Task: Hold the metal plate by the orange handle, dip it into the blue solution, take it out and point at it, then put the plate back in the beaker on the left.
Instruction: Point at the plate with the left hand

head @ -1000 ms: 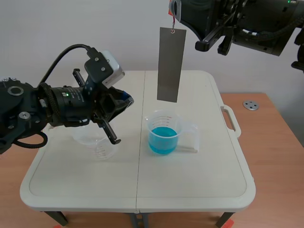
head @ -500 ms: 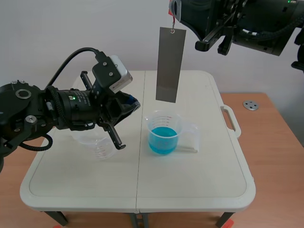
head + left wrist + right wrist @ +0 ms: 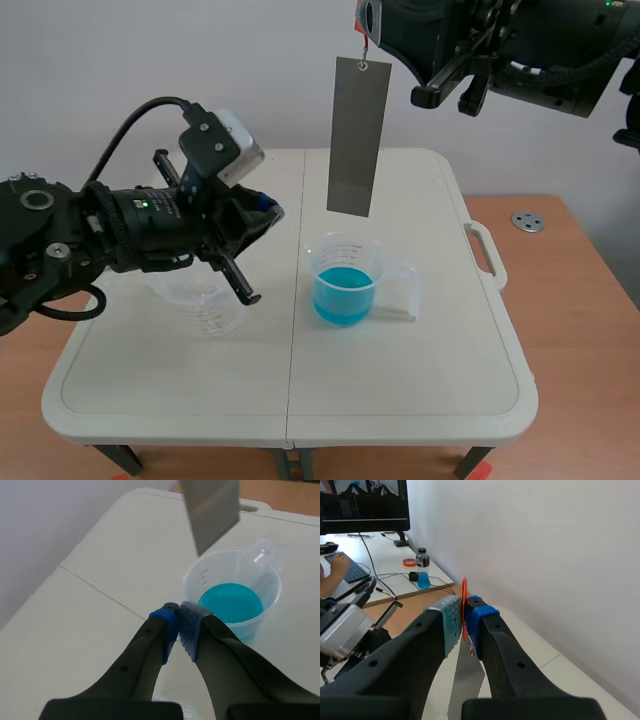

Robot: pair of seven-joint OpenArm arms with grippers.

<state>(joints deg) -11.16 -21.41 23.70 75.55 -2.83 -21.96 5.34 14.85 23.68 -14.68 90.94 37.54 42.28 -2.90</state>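
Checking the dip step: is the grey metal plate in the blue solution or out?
Out. The flat grey metal plate hangs upright, its lower edge above the rim of the clear beaker holding blue solution.

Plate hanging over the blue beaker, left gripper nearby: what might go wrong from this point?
The metal plate hangs only by its thin orange handle, pinched in the right gripper; it might swing or slip and fall into the beaker of blue solution below, splashing it.
The shut left gripper is near the plate's lower end; pointing too far might knock it.
The empty beaker sits partly under the left arm, which might obstruct the return.
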